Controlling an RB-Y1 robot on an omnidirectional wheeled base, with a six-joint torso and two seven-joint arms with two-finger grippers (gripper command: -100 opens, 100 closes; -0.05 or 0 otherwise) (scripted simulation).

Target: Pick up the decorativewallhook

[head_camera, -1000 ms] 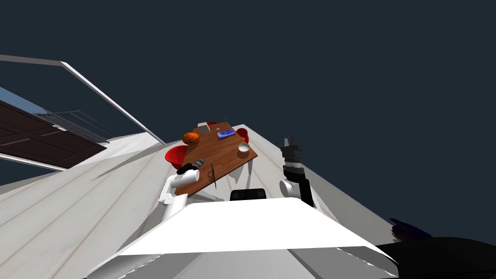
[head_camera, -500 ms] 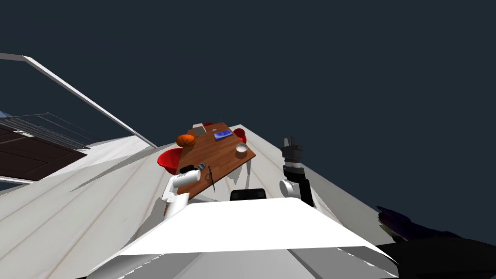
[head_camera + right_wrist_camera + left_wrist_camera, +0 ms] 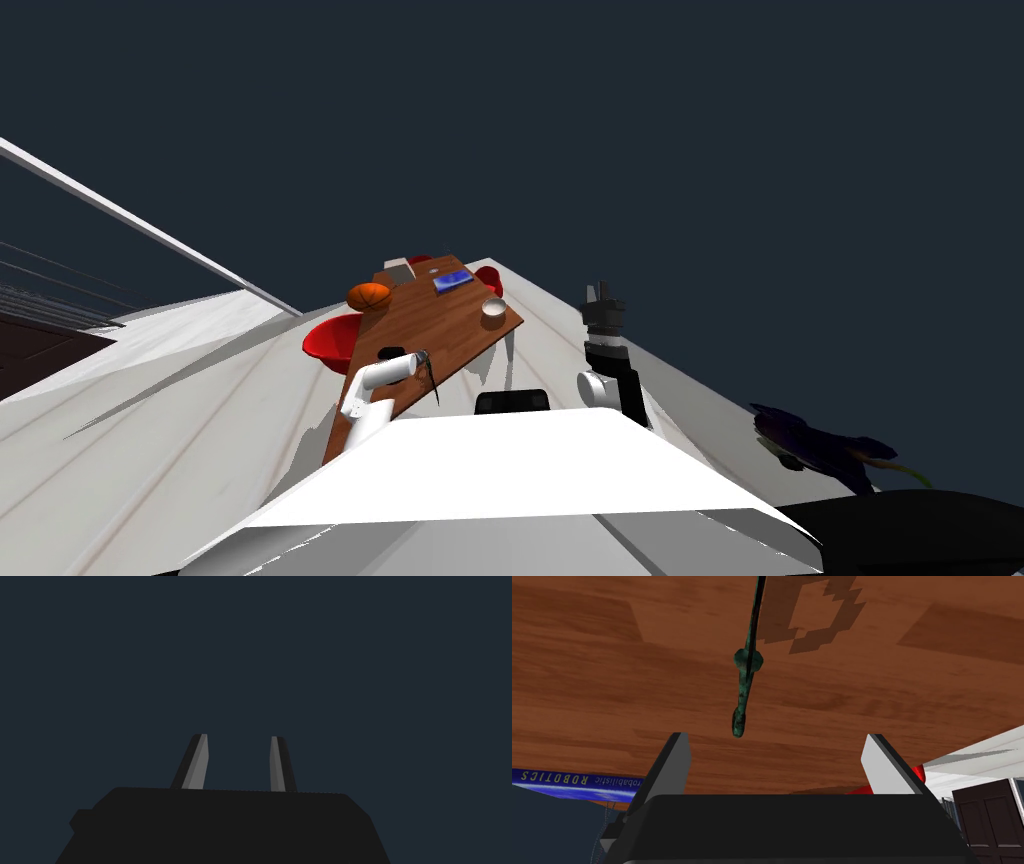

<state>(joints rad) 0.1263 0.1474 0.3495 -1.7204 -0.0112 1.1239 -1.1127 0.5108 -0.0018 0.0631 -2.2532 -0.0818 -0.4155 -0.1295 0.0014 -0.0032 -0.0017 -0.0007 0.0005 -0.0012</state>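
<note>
Wooden tabletop (image 3: 612,676), near edge: left gripper (image 3: 777,735) now hangs closer over the slim green wall hook (image 3: 745,661), fingers apart, seemingly poised to grasp.

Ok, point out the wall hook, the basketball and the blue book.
wall hook (image 3: 747,661), left wrist view, on the knob midway along its dark green shaft.
basketball (image 3: 369,296), head view, on the middle of the ball.
blue Robotics book (image 3: 567,779), left wrist view, on its lettered edge.
</note>
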